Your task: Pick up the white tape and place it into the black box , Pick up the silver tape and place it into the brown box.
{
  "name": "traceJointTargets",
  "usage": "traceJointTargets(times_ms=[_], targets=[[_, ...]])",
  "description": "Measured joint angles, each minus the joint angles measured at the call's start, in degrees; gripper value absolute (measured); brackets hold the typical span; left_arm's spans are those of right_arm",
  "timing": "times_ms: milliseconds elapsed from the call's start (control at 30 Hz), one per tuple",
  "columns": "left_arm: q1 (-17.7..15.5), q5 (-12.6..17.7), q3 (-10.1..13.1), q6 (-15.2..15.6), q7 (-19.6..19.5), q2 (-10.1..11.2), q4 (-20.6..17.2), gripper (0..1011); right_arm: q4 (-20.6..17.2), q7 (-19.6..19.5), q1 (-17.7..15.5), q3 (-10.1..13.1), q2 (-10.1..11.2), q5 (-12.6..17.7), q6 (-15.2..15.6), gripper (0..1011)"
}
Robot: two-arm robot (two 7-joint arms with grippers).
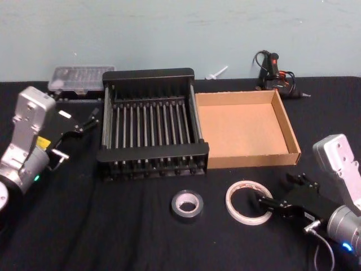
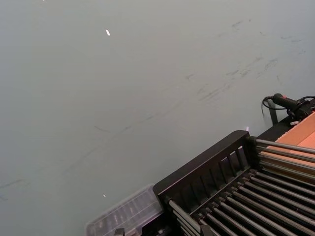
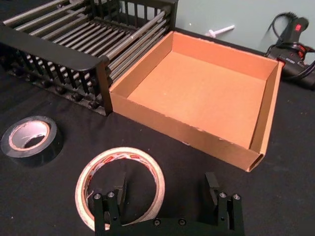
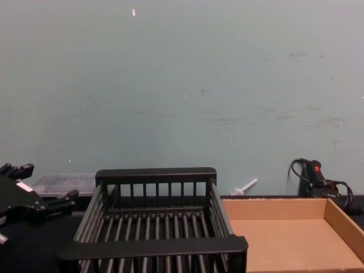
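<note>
Head view: right gripper (image 1: 260, 199) hovering spread open over flat whitish red-printed white tape (image 1: 246, 202).
One finger (image 3: 119, 189) sitting inside the ring; left gripper (image 1: 90, 119) idling, fingers unclear.

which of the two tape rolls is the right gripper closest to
The white tape: the right gripper, open, has a finger over its ring. The silver tape lies apart, farther to the robot's left, untouched.

Just ahead of the black-fingered right gripper (image 3: 167, 192) lies the whitish translucent flat tape roll (image 3: 119, 184) with red print on its ring. Beyond it to one side sits the dark-sided grey-silver duct tape roll (image 3: 31, 140) with a pale core. Farther ahead stand the black slatted plastic crate (image 3: 69, 51) and the plain tan cardboard tray (image 3: 197, 96).
</note>
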Motion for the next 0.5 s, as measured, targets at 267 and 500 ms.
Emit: traceJointTargets(times_ms=[267, 500], targets=[[0.0, 0.0, 0.0, 0.0, 0.0, 0.0, 0.0, 1001, 0.5, 1.1, 0.4, -0.2, -0.7, -1.1, 1.7, 1000], [0.0, 0.0, 0.0, 0.0, 0.0, 0.0, 0.0, 1001, 1.0, 2.0, 0.6, -0.3, -1.4, -2.3, 2.6, 1000]])
